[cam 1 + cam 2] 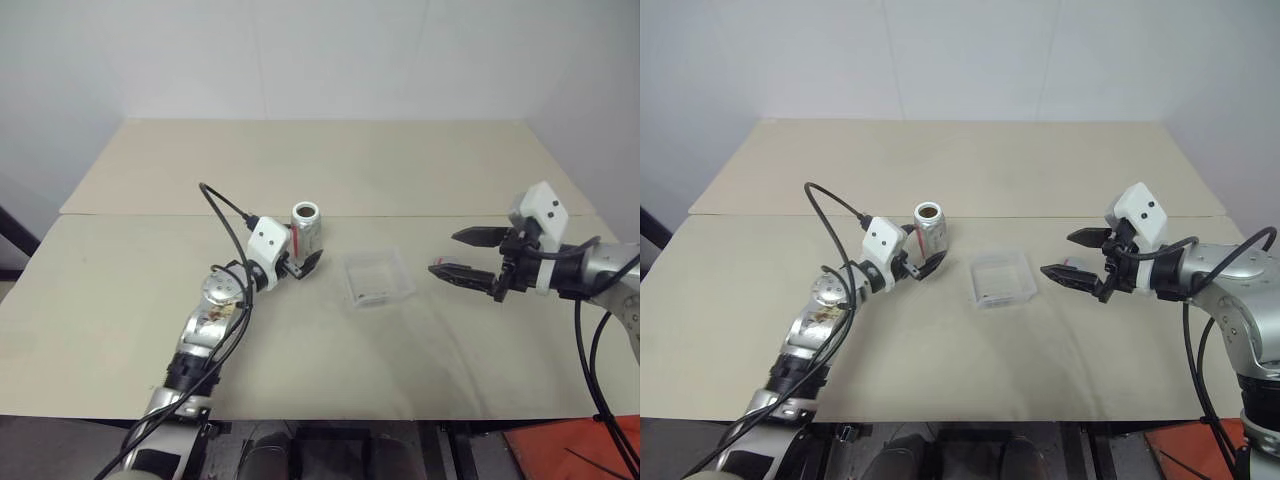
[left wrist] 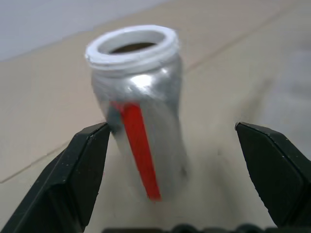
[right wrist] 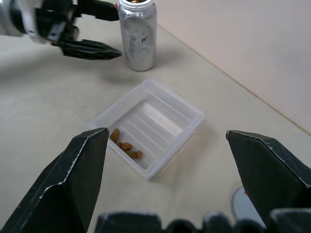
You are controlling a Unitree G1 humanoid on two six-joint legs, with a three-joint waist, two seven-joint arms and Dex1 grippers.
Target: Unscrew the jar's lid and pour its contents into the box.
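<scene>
While the jar [image 1: 306,229] stands upright on the pale desk [image 1: 330,160] with its mouth uncovered, the left hand [image 1: 300,263] sits right against it, fingers spread wide on either side of its lower body. From the wrist view, one black finger [image 2: 82,165] looks to be just at the jar's silvery wall, beside the red stripe, and the other finger stands clear of it with bare desk between; nothing is clamped. The white threaded rim of the jar is bare, and something brown shows down inside the opening.

Just beside the jar, on the side away from the left hand, lies the box [image 1: 378,277], a shallow clear tray flat on the desk. A few small brown pieces [image 3: 125,144] lie bunched in one corner of it; most of its ribbed floor is bare.

Beyond the box from the jar, the right hand [image 1: 462,254] hangs above the desk, tilted a little downward and pointing back toward the box. Its two fingers are fully apart and hold nothing.

Near that hand, on the desk, the edge of a round grey piece [image 3: 241,204] shows, which may be the lid, though I cannot say for sure.
</scene>
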